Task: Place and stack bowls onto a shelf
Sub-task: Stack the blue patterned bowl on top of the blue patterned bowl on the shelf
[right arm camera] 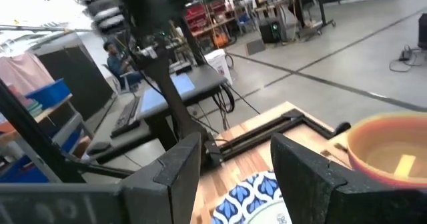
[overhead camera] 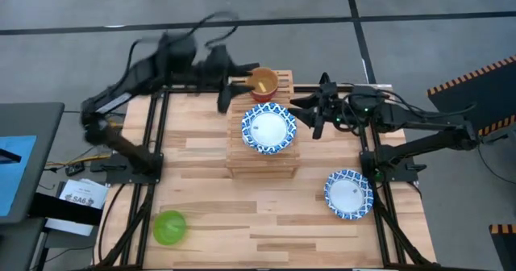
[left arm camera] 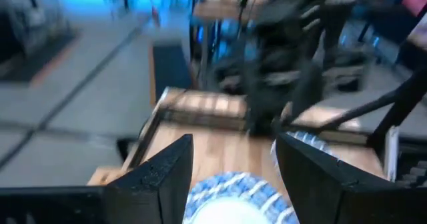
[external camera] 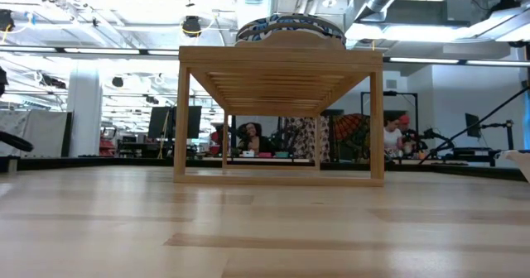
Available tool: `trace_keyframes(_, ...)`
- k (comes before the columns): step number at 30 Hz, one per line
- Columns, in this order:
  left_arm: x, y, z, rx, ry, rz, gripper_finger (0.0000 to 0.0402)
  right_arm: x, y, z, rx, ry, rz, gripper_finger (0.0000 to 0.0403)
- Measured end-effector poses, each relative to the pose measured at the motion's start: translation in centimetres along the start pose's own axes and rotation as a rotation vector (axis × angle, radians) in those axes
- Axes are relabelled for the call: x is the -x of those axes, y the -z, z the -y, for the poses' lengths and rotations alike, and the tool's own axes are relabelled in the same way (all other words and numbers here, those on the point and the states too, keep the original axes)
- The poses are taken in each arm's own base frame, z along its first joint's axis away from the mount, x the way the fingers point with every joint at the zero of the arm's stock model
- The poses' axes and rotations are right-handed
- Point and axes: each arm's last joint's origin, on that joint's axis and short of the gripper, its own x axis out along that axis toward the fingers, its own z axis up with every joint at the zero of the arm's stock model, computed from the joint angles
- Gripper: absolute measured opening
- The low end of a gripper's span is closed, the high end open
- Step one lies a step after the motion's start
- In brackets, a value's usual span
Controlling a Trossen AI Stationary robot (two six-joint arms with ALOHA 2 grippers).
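Note:
The light slatted wood shelf (overhead camera: 262, 154) (external camera: 280, 67) stands mid-table. A white bowl with a blue patterned rim (overhead camera: 268, 130) (external camera: 290, 28) sits on top of it. An orange bowl (overhead camera: 262, 84) (right arm camera: 390, 151) with a yellow bit inside rests at the shelf's far end. My left gripper (overhead camera: 224, 100) (left arm camera: 233, 144) hovers open at the shelf's far left corner, near the orange bowl. My right gripper (overhead camera: 310, 116) (right arm camera: 233, 144) is open just right of the patterned bowl (right arm camera: 253, 197), touching nothing.
A second blue-rimmed bowl (overhead camera: 349, 193) lies on the table near the right edge. A green bowl (overhead camera: 169, 227) sits at the near left. Black frame rails (overhead camera: 153, 142) run along both table sides. People sit in the room beyond (external camera: 248, 137).

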Motion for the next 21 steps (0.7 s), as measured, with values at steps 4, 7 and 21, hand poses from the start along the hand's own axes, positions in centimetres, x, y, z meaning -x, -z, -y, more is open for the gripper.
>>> trace_keyframes(4, 2.3, 4.0, 2.7, 0.043, -0.011, 0.179, 0.0199, 0.1, -0.1, -0.1, 0.021, -0.004, 0.008, 0.0207)
trace_keyframes(7, 3.8, 8.2, 4.0, 0.093, -0.004, 0.323, 0.0199, 0.0, -0.1, 0.0, 0.022, -0.004, 0.006, 0.0207)
trace_keyframes(21, 9.7, 17.0, 4.3, 0.263, 0.019, 0.569, 0.0199, 0.0, -0.4, -0.2, -0.024, -0.031, 0.038, 0.0207)
